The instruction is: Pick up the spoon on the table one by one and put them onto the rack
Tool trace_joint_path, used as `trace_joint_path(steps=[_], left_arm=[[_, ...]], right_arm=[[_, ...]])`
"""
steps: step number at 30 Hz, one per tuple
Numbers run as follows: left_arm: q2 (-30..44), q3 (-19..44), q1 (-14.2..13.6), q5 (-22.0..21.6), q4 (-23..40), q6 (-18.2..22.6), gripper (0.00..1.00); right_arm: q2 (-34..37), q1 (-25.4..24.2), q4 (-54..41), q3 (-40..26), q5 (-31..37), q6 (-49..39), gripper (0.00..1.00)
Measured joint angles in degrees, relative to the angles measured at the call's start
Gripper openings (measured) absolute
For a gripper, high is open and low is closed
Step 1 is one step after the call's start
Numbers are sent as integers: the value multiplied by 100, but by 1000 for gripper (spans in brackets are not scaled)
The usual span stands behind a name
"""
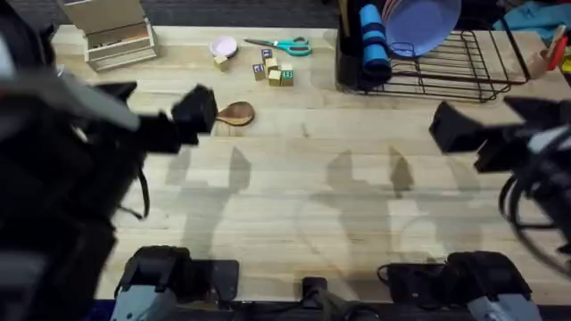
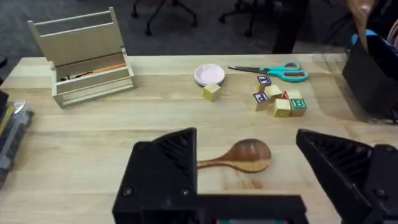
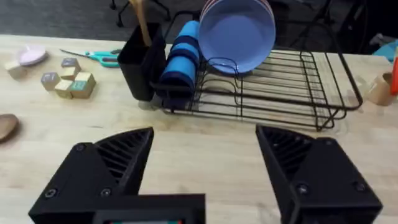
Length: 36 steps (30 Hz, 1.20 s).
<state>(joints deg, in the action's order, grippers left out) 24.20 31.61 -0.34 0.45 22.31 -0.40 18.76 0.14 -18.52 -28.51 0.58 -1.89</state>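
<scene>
A brown wooden spoon (image 1: 236, 113) lies flat on the table (image 1: 339, 205), left of the middle. In the left wrist view the spoon (image 2: 242, 155) sits between and just beyond my open left gripper (image 2: 247, 163), its handle reaching behind one finger (image 2: 165, 171). From above, the left gripper (image 1: 194, 111) hangs just left of the spoon's bowl. The black wire rack (image 1: 451, 67) stands at the back right, its utensil holder (image 3: 140, 62) holding a wooden handle (image 3: 142, 22). My right gripper (image 3: 205, 149) is open and empty, in front of the rack (image 3: 280, 93).
On the rack sit a purple plate (image 1: 419, 22) and a blue cup (image 1: 373, 40). Teal scissors (image 1: 281, 45), letter blocks (image 1: 272, 71) and a pink dish (image 1: 223, 45) lie behind the spoon. A beige tiered box (image 1: 111, 31) stands at the back left.
</scene>
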Motion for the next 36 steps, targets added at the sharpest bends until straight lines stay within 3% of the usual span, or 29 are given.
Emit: trace_joint_path(steps=[6,9,10,15,22,31,36], left_arm=[[1599,1409,0,-2,367,96,993],[2292,2177,0,-1,848,151,993],[2850,2852,0,0,1415,174,993],[3701,3790,0,0,2084,204,993],[3814,3821,0,-2,2239,672,992],[3873,3821,28,6,2583,2536,991],[4168,3830,522,284,2610,3198,992]], right_arm=[[1434,0,-89,-1184,-21,0,996],[2082,0,-100,-1783,-22,0,996],[2561,0,-91,-2229,-26,0,997],[3066,7,-76,-2621,-137,0,997],[3076,7,-167,-2656,-188,2,996],[3256,7,-297,-2662,-192,2,996],[3272,7,-297,-2662,-192,1,997]])
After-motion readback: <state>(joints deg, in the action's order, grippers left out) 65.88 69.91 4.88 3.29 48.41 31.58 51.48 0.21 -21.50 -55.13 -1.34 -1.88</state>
